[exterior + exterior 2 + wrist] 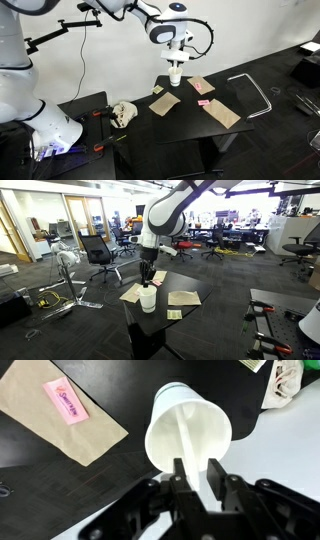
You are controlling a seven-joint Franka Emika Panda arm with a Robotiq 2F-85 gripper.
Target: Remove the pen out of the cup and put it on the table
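Note:
A white cup [176, 77] stands upright on the black table [235, 68], seen in both exterior views [148, 300]. In the wrist view the cup [190, 420] is open towards the camera, with a white pen [188, 445] leaning out of it. My gripper [198, 472] hangs right above the cup [176, 62] [148, 281]. Its two fingers are part open round the pen's upper end, just over the rim. The pen's lower end is still inside the cup.
Brown paper envelopes [164, 103] [220, 112] [55, 415] lie around the cup, one with a pink slip [67, 402]. A crumpled beige object [123, 112] sits near the table edge. A metal frame [255, 95] stands beside the table, and office chairs [98, 250] stand behind.

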